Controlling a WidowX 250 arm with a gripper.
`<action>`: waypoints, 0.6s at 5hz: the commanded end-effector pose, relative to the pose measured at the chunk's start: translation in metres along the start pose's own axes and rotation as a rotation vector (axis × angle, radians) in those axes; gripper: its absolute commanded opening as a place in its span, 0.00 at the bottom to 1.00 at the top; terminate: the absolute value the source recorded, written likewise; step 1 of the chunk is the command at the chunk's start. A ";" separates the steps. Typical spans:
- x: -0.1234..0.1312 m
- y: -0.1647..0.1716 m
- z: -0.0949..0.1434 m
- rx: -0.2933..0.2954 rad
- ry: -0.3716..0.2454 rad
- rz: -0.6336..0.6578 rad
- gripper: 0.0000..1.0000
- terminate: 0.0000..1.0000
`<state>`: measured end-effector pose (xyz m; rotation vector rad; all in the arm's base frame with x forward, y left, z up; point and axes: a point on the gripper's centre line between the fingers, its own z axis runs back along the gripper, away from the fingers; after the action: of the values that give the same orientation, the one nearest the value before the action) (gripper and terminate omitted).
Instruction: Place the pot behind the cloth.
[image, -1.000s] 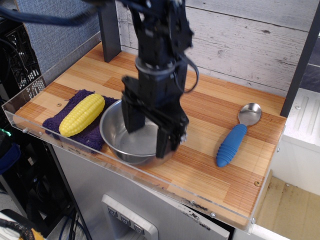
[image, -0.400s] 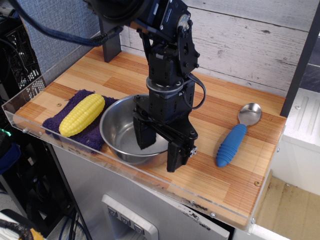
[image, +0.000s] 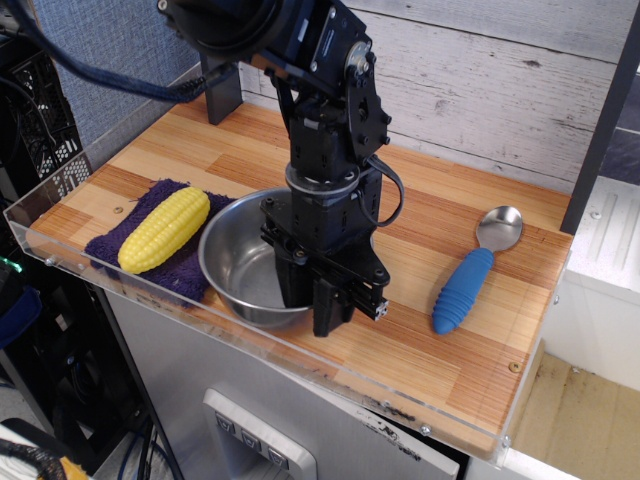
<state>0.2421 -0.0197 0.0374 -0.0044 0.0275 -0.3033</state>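
Observation:
The shiny steel pot (image: 240, 262) stands near the front edge of the wooden table, its left rim touching the dark purple cloth (image: 104, 246). My gripper (image: 312, 300) points down over the pot's right rim. One finger is inside the bowl and one outside, drawn close together on the rim. The rim between them is hidden by the fingers. The pot rests on the table.
A yellow toy corn cob (image: 165, 230) lies on the cloth. A steel spoon with a blue handle (image: 463, 287) lies at the right. A clear acrylic wall (image: 250, 345) runs along the front and left edges. A black post (image: 220, 60) stands back left.
The gripper came down over the pot's right rim with fingers apart, then the fingers drew together on the rim. The pot has stayed in place.

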 end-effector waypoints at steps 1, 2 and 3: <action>-0.004 0.002 0.014 0.016 -0.031 -0.024 0.00 0.00; -0.004 0.002 0.030 -0.014 -0.085 -0.067 0.00 0.00; -0.004 0.003 0.054 -0.056 -0.153 -0.145 0.00 0.00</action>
<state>0.2393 -0.0185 0.0825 -0.0990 -0.0753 -0.4467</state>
